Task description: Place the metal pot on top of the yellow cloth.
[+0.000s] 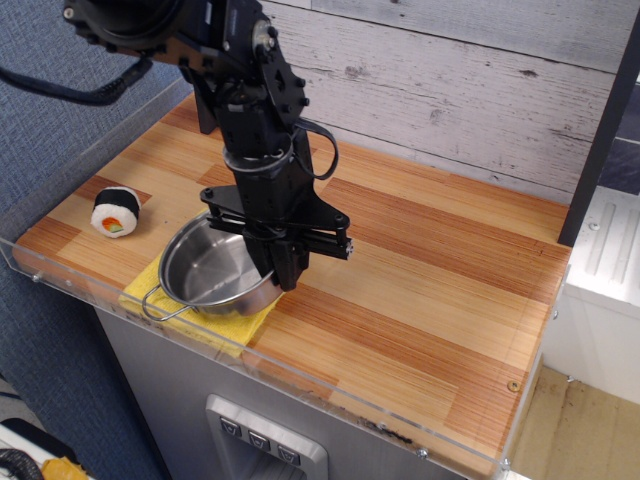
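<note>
One risk: shiny round steel pot point(213, 273), fingers point(281, 272) seemingly clamped on its rim, overhanging bright yellow cloth point(200, 318), possibly tipping once released.

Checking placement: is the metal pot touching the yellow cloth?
Touching. The observation.image view shows the metal pot sitting directly on the yellow cloth, no gap beneath.

Metal pot point(210, 272) on yellow cloth point(205, 327)
</note>
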{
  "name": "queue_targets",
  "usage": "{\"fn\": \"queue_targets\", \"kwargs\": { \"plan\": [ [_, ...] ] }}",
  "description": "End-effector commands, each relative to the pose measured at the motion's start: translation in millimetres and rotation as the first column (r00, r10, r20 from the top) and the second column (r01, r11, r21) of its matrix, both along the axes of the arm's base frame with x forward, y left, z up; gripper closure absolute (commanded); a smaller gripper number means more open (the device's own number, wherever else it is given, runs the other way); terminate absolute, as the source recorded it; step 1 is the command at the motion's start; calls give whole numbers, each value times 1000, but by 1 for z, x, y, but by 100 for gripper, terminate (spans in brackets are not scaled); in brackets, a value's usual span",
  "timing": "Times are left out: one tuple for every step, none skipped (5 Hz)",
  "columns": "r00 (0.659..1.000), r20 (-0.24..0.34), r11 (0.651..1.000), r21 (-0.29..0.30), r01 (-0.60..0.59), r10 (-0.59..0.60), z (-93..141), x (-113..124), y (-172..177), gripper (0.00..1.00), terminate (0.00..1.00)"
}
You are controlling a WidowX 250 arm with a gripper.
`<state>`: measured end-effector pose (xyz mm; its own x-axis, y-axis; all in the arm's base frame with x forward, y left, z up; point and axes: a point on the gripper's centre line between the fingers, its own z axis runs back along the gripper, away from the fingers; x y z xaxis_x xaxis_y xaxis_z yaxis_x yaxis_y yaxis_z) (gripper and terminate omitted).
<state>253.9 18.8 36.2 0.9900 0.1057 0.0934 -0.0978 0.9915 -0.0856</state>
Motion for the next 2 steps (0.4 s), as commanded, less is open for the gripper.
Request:
{"fn": "queue_targets", "kwargs": {
  "plan": [
    [999, -5, 998, -58, -38, 38, 14, -7, 12, 0, 0],
    [998, -5, 993, -108, -57, 57, 22, -8, 15, 0, 0]
  ]
}}
